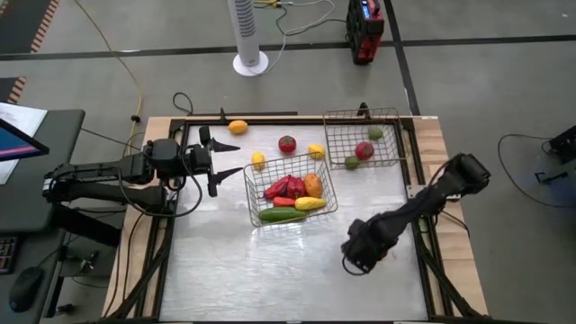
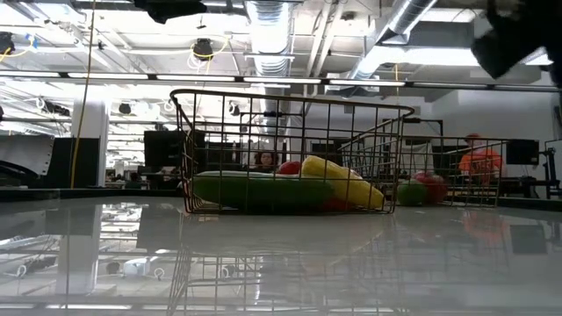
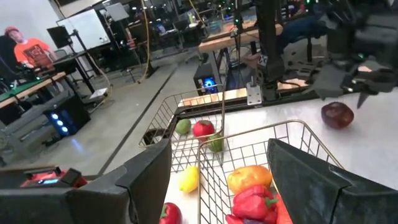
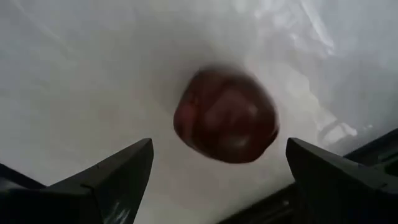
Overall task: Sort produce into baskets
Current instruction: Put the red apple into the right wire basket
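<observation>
From above, the right hand hovers low over the surface's front right, while the left hand, fingers spread and empty, waits beside the near basket of peppers, corn and cucumber. The right wrist camera shows a dark red round piece lying between released fingers, untouched.

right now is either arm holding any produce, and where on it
Nothing is held. The right gripper is open, fingers either side of a dark red round piece on the table, not touching it. The left gripper is open and empty.
</observation>
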